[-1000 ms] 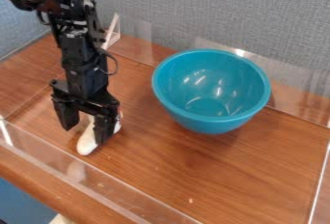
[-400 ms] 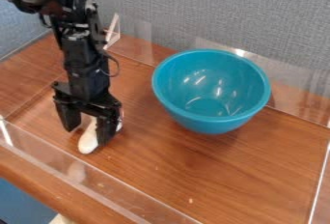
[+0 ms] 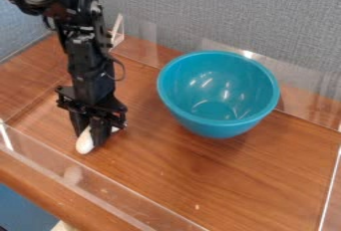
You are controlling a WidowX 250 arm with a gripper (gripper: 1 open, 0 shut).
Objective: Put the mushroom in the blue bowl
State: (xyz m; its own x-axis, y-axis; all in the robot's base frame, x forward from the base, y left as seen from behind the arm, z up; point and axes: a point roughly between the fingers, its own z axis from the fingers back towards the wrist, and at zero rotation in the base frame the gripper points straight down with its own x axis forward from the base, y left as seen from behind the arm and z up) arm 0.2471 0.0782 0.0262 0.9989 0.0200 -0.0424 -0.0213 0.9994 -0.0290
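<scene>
The mushroom [image 3: 86,143] stands on the wooden table at the left, its cream stem showing below the fingertips and its cap hidden between them. My gripper [image 3: 91,135] points straight down over it, and its black fingers have drawn in against the mushroom's sides. The blue bowl [image 3: 220,94], large, deep and glossy teal, sits upright and empty on the table to the right of the gripper, a short gap away.
The brown wooden table [image 3: 200,180] is ringed by a low clear plastic wall [image 3: 54,160] along its front and sides. A grey panel wall [image 3: 240,16] rises behind. The black arm [image 3: 78,46] stands above the mushroom.
The fingers, spread wide around the mushroom before, have closed in on it. The arm stays in the same spot and the bowl has not moved.
</scene>
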